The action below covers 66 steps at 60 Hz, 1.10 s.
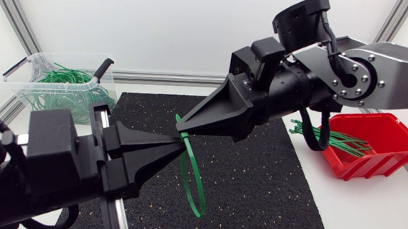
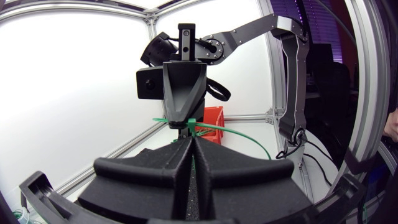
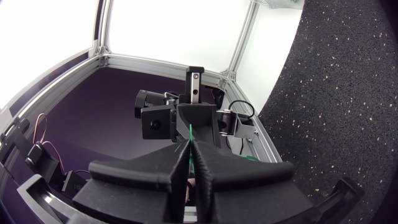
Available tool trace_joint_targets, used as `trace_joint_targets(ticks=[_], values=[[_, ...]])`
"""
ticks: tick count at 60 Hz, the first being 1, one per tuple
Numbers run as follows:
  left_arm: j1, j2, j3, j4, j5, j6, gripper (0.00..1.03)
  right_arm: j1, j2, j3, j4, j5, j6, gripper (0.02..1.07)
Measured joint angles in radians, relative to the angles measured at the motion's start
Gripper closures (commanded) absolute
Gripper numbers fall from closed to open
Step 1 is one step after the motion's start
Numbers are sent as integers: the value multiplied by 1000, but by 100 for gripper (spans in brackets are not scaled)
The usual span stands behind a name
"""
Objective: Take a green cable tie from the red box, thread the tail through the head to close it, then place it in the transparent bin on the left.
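green cable tie looped, hanging in air over black mat, held between both pincers. left pincer pressed together on it; right pincer pinching it too, seemingly near head. more ties in red box and transparent bin.

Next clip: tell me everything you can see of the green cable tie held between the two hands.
The green cable tie is a thin, plastic-looking strip bent into a long loop hanging above the black mat. Its upper end is gripped by the left hand and the right hand, fingertips meeting there. The tail has passed the head.
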Motion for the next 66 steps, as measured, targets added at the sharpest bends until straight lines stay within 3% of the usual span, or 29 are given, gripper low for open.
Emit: trace_joint_targets(ticks=[8,22,29,31,35,40,43,56,66], values=[[-39,-17,0,-20,-37,0,99,0,5,0,-8,3,-3,101],[-180,-26,0,-51,-154,0,99,-12,76,35,-38,7,-14,101],[-190,-26,0,-60,-156,0,99,-6,79,35,-51,18,-20,100],[-184,-26,0,-65,-154,0,99,-3,74,34,-51,23,-25,89],[-154,-26,0,-72,-141,0,99,-1,57,25,-51,46,-43,51],[-69,-27,2,-80,-133,0,99,-7,27,5,-51,126,-79,20],[0,-27,5,-88,-127,0,99,-13,11,-8,-51,195,-112,6],[387,34,62,-74,-84,-31,99,-27,-5,-83,53,576,-264,6],[662,167,166,-53,-75,-65,99,-56,6,-105,157,743,-346,6]])
